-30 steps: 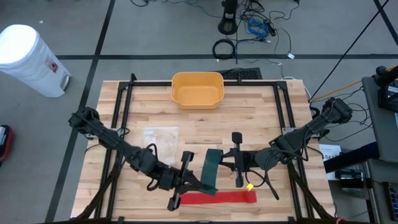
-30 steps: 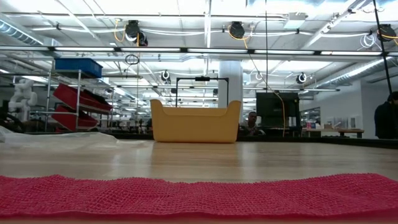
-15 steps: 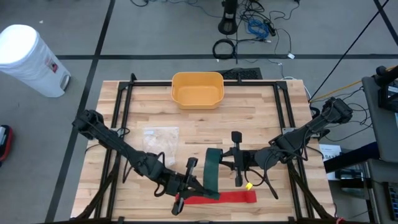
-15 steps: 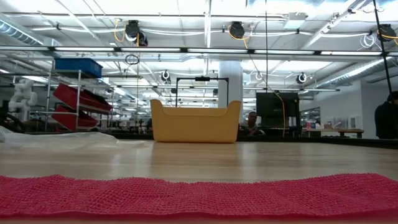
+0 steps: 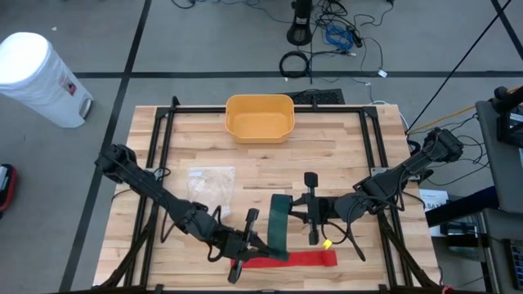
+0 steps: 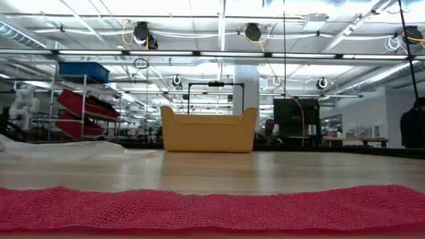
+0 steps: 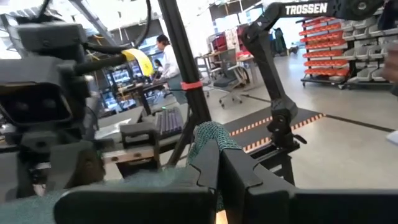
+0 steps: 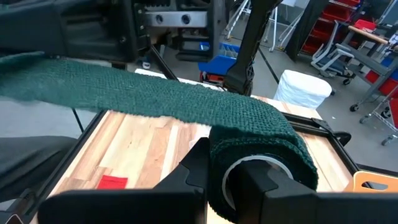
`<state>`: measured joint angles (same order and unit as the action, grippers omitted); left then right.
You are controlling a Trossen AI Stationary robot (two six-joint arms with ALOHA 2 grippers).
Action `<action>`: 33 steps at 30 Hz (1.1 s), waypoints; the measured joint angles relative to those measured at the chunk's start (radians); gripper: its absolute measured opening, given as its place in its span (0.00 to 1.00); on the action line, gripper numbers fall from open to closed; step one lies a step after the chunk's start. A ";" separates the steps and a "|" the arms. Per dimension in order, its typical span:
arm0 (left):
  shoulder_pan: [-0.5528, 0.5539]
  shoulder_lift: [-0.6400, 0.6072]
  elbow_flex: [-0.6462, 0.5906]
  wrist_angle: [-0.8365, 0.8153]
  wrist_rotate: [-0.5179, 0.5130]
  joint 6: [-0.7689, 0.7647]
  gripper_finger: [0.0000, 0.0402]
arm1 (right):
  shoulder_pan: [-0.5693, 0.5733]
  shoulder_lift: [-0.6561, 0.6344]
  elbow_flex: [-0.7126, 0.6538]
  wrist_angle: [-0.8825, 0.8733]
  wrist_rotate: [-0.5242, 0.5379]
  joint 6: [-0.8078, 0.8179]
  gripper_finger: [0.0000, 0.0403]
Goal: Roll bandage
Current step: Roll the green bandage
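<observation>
A green bandage (image 5: 279,224) spans the gap between my two grippers, above the table's near middle. Its rolled part (image 8: 261,152), wound on a white core (image 8: 247,167), sits in my right gripper (image 5: 292,209), which is shut on it. The loose strip (image 8: 106,87) runs from the roll to my left gripper (image 5: 273,248), shut on its end. A red bandage (image 5: 291,260) lies flat along the table's near edge, just below the left gripper. It also fills the front of the low view as a red bandage (image 6: 212,209). My left gripper pinches the strip's free end (image 7: 211,138) between its two fingers; a tuft of it sticks out past the fingertips (image 7: 208,168). The fingers point about level toward the right arm. The strip is clear of the table. My right gripper holds the roll by its wall (image 8: 217,168): one finger (image 8: 194,167) is outside it, and the other (image 8: 268,182) appears to reach into the white core. The fingers come about level from the table's right. The roll is clear of the table and the strip leaves over its top.
A yellow bin (image 5: 259,117) stands at the table's far edge, seen as the bin (image 6: 208,129) in the low view. A clear plastic bag (image 5: 211,181) lies left of centre. A small yellow thing (image 5: 328,243) hangs on the right arm's cable.
My left gripper has sunk a little and gone toward the table's near edge, carrying the green strip's end down over the red bandage. The right gripper and the roll have kept still.
</observation>
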<state>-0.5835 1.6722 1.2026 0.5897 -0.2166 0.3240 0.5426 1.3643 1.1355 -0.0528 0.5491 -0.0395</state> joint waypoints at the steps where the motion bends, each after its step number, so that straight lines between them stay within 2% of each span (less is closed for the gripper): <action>1: 0.000 0.001 0.000 -0.005 0.001 -0.002 0.02 | 0.000 0.000 0.000 0.000 0.000 0.000 0.08; 6: 0.001 0.017 0.000 -0.003 0.002 -0.005 0.07 | 0.000 0.000 0.000 0.001 0.000 -0.001 0.08; 15: -0.015 0.023 0.000 0.012 0.011 -0.043 0.33 | -0.001 0.000 0.000 0.000 0.000 -0.006 0.08; 20: -0.023 0.023 0.000 0.029 0.040 -0.103 0.44 | -0.001 0.000 0.000 0.001 -0.001 -0.007 0.08; 27: -0.029 0.048 0.000 0.030 0.049 -0.110 0.63 | -0.007 0.000 0.000 0.027 0.002 -0.014 0.08; 33: -0.031 0.056 0.000 0.030 0.001 -0.107 0.76 | -0.007 0.000 0.000 0.028 0.002 -0.022 0.08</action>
<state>-0.6140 1.7279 1.2026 0.6195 -0.2158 0.2170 0.5357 1.3643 1.1355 -0.0246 0.5510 -0.0617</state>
